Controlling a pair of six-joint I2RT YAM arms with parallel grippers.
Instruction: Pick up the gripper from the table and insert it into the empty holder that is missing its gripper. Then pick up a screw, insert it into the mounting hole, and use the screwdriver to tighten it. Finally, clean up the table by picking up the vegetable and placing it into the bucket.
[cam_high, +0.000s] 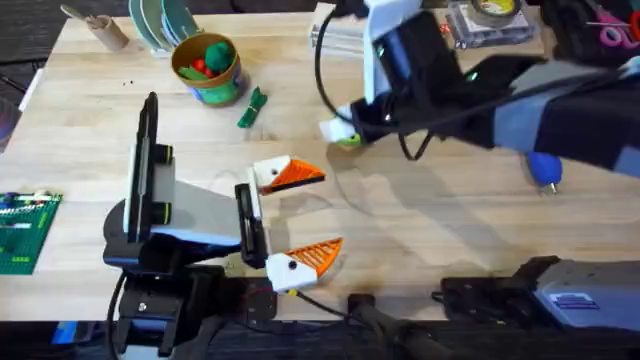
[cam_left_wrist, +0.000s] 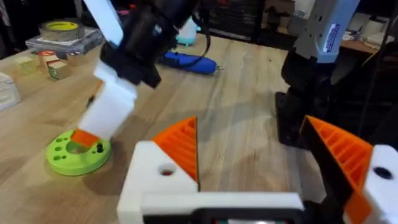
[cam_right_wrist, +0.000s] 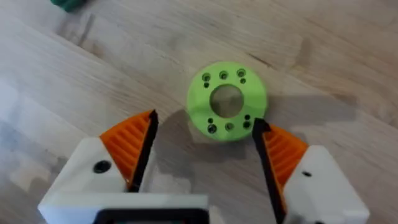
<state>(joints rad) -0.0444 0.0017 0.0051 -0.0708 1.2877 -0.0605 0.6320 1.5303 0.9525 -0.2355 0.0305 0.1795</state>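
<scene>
L gripper (cam_high: 330, 210) sits near-centre of the table (cam_high: 420, 230), jaws wide apart, nothing btwn them. Its two orange ribbed pads (cam_high: 296, 175) both show on white finger bases, tips pointing right. Left wrist view: same gripper (cam_left_wrist: 249, 124) spread open over bare wood.

R arm reaches across from the far right toward the middle. R gripper (cam_high: 345, 135) hangs over a flat lime-green disc (cam_high: 349, 141). Right wrist view: R gripper (cam_right_wrist: 205, 121) has its jaws apart, the disc (cam_right_wrist: 227, 99) just off the tips, one orange pad to each side of it; contact w/ the disc can't be told. From the left wrist cam, the disc (cam_left_wrist: 78, 152) lies under that gripper's white finger.

Vegetable (cam_high: 252, 108): dark green, on the table at far-left of centre, just right of the bucket (cam_high: 207, 65), apart from it. Bucket upright, yellow-orange rim, red & green bits inside. Screwdriver (cam_high: 545, 170): blue, on the table at the right, mostly hidden under the R arm; also seen beyond the disc (cam_left_wrist: 189, 61). Green board (cam_high: 25, 230) at the left edge.
</scene>
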